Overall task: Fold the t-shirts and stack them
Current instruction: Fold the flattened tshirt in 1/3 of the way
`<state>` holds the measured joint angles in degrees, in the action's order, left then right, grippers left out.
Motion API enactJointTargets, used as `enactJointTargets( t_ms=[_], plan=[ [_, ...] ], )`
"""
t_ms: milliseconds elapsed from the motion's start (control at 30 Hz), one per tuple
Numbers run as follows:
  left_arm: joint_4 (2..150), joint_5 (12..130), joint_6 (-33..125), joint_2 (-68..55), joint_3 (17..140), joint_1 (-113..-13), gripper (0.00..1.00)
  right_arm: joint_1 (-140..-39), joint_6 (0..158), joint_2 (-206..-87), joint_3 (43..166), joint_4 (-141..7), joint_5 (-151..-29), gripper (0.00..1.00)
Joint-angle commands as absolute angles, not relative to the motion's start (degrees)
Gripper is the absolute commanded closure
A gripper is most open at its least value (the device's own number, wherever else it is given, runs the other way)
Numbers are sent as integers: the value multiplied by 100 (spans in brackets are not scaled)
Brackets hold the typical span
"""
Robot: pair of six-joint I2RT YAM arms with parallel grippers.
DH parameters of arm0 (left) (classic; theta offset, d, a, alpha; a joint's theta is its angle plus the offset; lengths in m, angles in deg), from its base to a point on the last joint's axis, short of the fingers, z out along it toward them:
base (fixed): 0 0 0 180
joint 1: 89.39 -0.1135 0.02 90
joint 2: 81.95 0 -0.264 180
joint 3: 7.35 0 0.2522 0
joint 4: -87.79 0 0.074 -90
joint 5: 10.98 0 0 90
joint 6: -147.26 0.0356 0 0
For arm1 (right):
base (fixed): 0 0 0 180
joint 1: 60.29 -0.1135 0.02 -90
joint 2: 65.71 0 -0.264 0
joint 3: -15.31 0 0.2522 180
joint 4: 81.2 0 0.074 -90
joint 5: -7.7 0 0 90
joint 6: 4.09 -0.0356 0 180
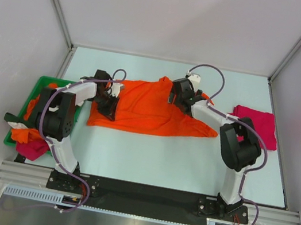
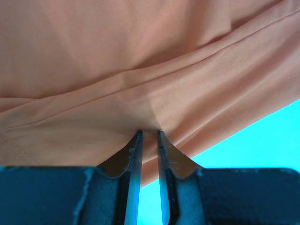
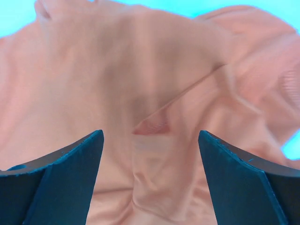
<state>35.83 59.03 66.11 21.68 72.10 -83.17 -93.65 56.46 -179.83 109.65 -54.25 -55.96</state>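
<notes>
From above, the orange t-shirt [image 1: 150, 111] lies in the middle of the worktop [image 1: 148, 159]. It is spread out but not flat. A red t-shirt [image 1: 256, 125] lies folded at the right, close to it. More shirts sit in the green bin [image 1: 44, 80] at the left. If only one arm pulls, the orange t-shirt could slide and bunch up.

From the left wrist, the left jaws are narrow and pinch the edge of the orange t-shirt. The bite looks small. A hard pull could make the cloth slip out.

From the right wrist, the right jaws stand wide and hold nothing. Under them the shirt is lumpy. If they close here, they could grab too many layers, and the fold would come out crooked.
</notes>
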Motion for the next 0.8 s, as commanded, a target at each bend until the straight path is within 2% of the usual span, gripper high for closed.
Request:
enactJointTargets(
  t_ms=[0, 133, 233, 267, 333, 400, 567, 633, 767],
  plan=[
    [3632, 5643, 6526, 2167, 7321, -8244, 76, -9395, 5577, -17312, 10493, -5803, -5242, 12],
    [3667, 5643, 6500, 2167, 7277, -8218, 76, -9483, 5349, -17188, 10001, -5883, -5268, 17],
    [3667, 5678, 6526, 2158, 7242, -8218, 76, -9562, 5252, -17345, 9859, -5918, -5313, 49],
    [3659, 5687, 6518, 2158, 7241, -8218, 76, -9606, 5208, -17407, 9894, -5901, -5312, 67],
    [3667, 5696, 6509, 2141, 7224, -8218, 76, -9615, 5172, -17608, 9964, -5883, -5330, 76],
    [3650, 5696, 6517, 2115, 7215, -8218, 76, -9615, 5163, -17759, 10139, -5848, -5391, 78],
    [3650, 5740, 6526, 2114, 7180, -8209, 76, -9615, 5269, -18312, 10579, -5821, -5750, 76],
    [3641, 5766, 6535, 2106, 7154, -8209, 76, -9597, 5356, -18444, 10790, -5813, -5979, 72],
    [3641, 5793, 6544, 2080, 7118, -8209, 76, -9562, 5340, -18533, 10853, -5734, -6061, 53]
  ],
)
